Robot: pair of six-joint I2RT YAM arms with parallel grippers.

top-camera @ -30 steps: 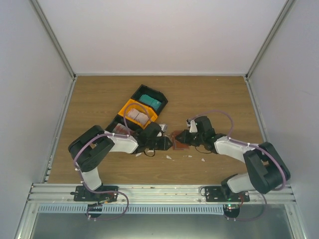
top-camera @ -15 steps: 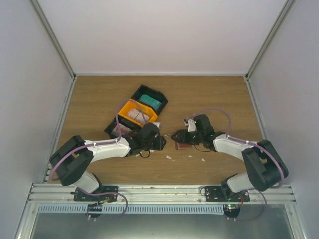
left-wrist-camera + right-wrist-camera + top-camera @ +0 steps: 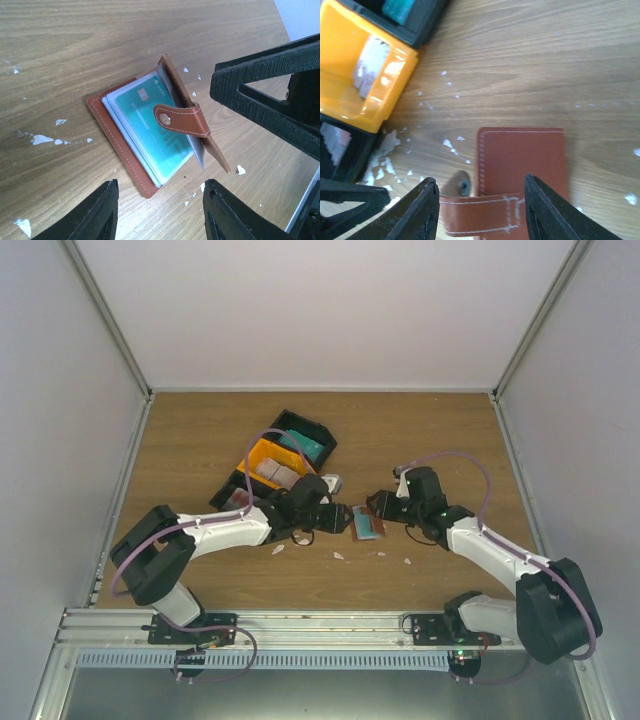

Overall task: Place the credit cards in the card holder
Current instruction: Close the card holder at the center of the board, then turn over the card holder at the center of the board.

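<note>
The reddish-brown card holder (image 3: 367, 523) lies on the table between both grippers. In the left wrist view the card holder (image 3: 119, 147) lies half open, and a teal credit card (image 3: 150, 132) shows in its clear sleeves under the snap tab (image 3: 182, 120). My left gripper (image 3: 161, 210) hovers open just short of the holder's near corner, holding nothing. My right gripper (image 3: 481, 210) stands open over the holder's cover (image 3: 525, 160), its fingers on either side of the tab. More teal credit cards (image 3: 305, 443) and whitish ones (image 3: 275, 472) sit in bins.
An orange bin (image 3: 350, 85) and a black bin (image 3: 420, 22) stand close behind the holder on the left. Another black bin (image 3: 232, 495) lies under my left arm. Tiny white scraps (image 3: 340, 555) are scattered on the wood around the holder.
My right gripper has opened and drawn back to the right. My left arm has risen and its jaws have widened. The holder now lies free with the teal card showing.
</note>
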